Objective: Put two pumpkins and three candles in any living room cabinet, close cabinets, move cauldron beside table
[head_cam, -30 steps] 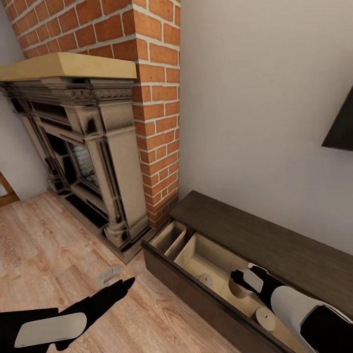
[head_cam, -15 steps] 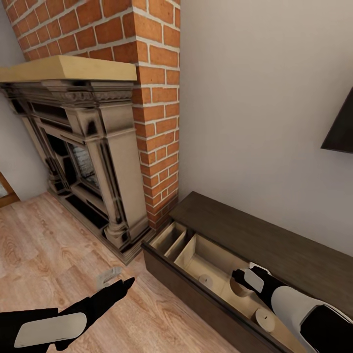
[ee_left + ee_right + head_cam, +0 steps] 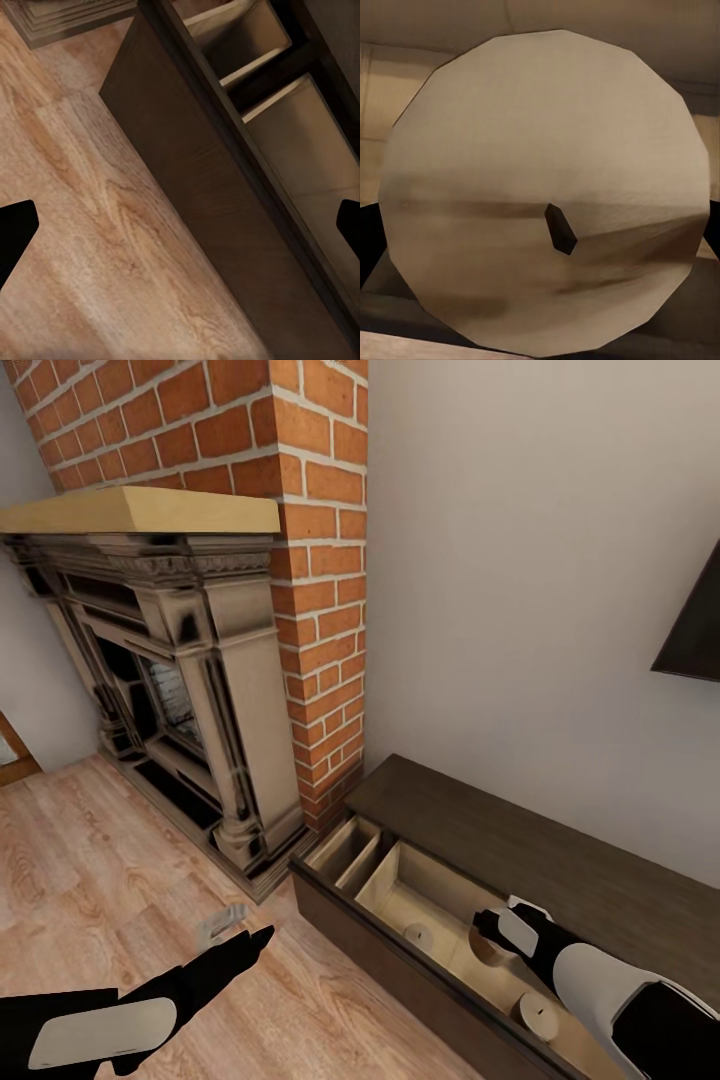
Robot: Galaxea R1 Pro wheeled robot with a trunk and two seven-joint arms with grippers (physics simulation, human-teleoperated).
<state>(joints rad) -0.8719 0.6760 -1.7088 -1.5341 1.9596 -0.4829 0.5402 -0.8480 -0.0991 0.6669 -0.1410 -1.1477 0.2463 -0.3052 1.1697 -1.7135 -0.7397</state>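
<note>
Right gripper (image 3: 487,937) is down inside the open pale-lined drawer of the long, low, dark brown wooden cabinet (image 3: 560,860), with a short beige-tan cylindrical candle (image 3: 487,948) between its fingers; the right wrist view has the candle's flat top and small dark wick (image 3: 560,228) close up, dark finger edges at either side, so the fingers look closed on its round wall. Judged light, rigid, smooth-sided wax: it should slip rather than crush, best gripped across the middle of the wall, upright. Two more stubby tan candles stand in the same drawer, one toward the fireplace side (image 3: 419,934), one nearer the robot (image 3: 540,1012). Left gripper (image 3: 235,945) hovers over the wood-plank floor (image 3: 90,860), fingers spread wide, empty.
</note>
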